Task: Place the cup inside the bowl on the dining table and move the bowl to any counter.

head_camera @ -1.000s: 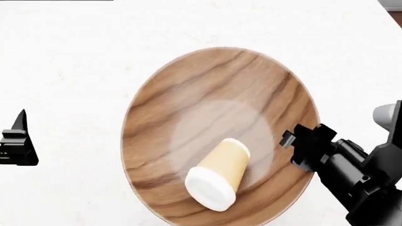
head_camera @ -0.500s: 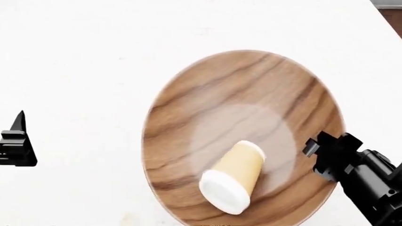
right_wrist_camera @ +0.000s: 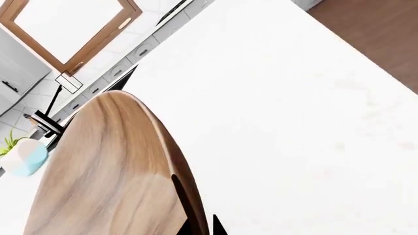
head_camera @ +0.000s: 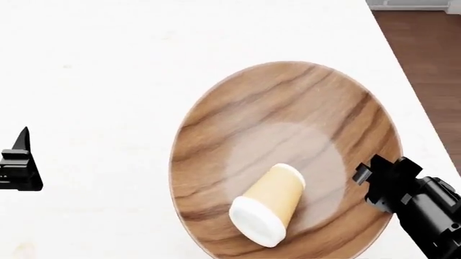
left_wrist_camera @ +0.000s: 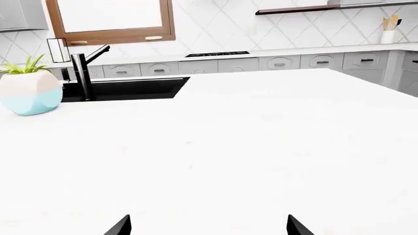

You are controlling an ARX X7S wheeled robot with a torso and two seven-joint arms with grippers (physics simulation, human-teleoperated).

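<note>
Head view: the bowl (head_camera: 288, 156) sits w/ its rim tilted over a white, faintly speckled stone top, the counter (head_camera: 108, 81), taking up the centre-to-lower-right of the frame. The cup (head_camera: 268, 208) lies on its side inside the bowl, at abt 6 o'clock from the bowl's pale centre, white lid pointing toward 7 o'clock, tan base toward 1 o'clock. It rests on the bowl's inner floor, touching the wood.

Right gripper (head_camera: 371, 181) is at the bowl's rim at abt 4 o'clock, black fingers clamped on the rim edge. Right wrist view confirms: the bowl's rim (right_wrist_camera: 117, 166) runs straight into the two dark fingertips (right_wrist_camera: 196, 225), one each side of the wood, so it's pinching the bowl. Bowl looks lifted/tilted there, edge-on to the cam.

Left gripper (head_camera: 20, 167) is at 9 o'clock of the frame, well apart from the bowl, holding nothing. In the left wrist view its two finger tips (left_wrist_camera: 121, 226) show wide apart w/ bare counter between them: jaws spread.

Brown wood floor (head_camera: 425, 65) shows at 2 o'clock beyond the counter edge. Left wrist view also has a black sink (left_wrist_camera: 124, 88) w/ black faucet (left_wrist_camera: 81, 73), a white-and-blue plant pot (left_wrist_camera: 29, 90) near it, and grey cabinets (left_wrist_camera: 281, 62) along the far wall.
</note>
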